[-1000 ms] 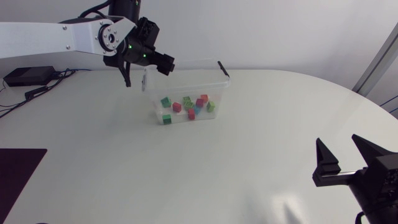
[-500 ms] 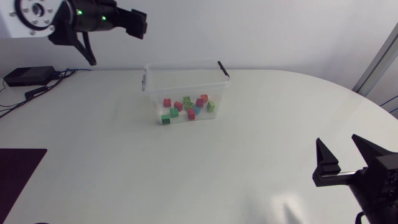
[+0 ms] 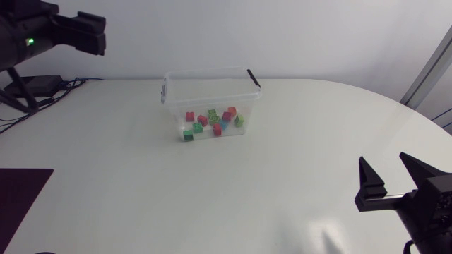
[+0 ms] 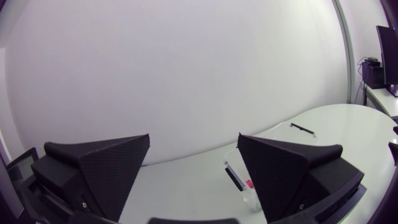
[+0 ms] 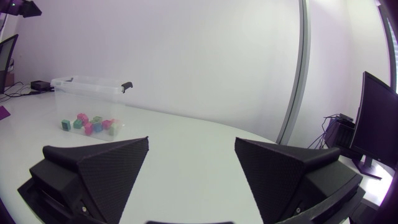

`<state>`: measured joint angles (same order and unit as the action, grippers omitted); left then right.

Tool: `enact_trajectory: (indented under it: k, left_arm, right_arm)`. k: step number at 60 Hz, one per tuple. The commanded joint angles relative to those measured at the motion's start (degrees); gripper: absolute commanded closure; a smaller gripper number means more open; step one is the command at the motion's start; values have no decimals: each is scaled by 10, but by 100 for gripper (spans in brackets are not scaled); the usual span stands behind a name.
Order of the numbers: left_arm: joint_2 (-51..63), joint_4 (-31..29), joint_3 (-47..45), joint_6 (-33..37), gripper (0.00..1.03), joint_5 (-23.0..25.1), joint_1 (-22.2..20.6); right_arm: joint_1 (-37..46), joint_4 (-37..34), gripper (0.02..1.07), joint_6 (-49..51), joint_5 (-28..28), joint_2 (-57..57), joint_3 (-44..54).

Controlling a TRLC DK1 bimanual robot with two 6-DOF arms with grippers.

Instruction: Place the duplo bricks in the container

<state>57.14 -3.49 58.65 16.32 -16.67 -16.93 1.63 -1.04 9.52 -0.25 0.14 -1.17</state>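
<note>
On the table [image 3: 212,197], the container [image 3: 210,106] sits far from the empty, open left end effector [image 3: 94,34].

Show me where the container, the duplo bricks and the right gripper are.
container [image 3: 208,70], head view, on its far rim.
duplo bricks [image 3: 214,121], head view, middle of the pile inside the container.
right gripper [image 3: 383,159], head view, midway between its open fingertips.

No writing, number or sign can be read anywhere from where I stand. The clear container [image 3: 210,92] and the coloured duplo bricks [image 3: 212,121] inside it show no legible label. The left gripper [image 4: 194,140] and the right gripper [image 5: 191,140] show only plain textured black on their fingers.
</note>
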Motion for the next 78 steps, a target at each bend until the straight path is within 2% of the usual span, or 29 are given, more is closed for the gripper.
enact_trajectory:
  k: [1, 30, 41, 53, 69, 78]
  left_arm:
    - [-61, 11, -45, 6, 4, -6, 0]
    - [-399, -15, -238, 8, 5, -15, 5]
    - [-510, -62, -291, -2, 5, -12, 5]
    - [-573, -95, -285, -2, 5, -13, 67]
    - [-580, -130, -268, -32, 5, -15, 116]
    - [-580, -145, -260, -46, 5, -16, 157]
  right_arm:
    - [4, 8, 7, 12, -5, -5, 12]
    - [4, 8, 7, 11, -5, -5, 12]
    - [4, 8, 7, 11, -5, -5, 12]
    - [4, 8, 7, 11, -5, -4, 12]
    - [4, 8, 7, 11, -5, -4, 12]
    - [4, 8, 7, 11, -5, -5, 12]
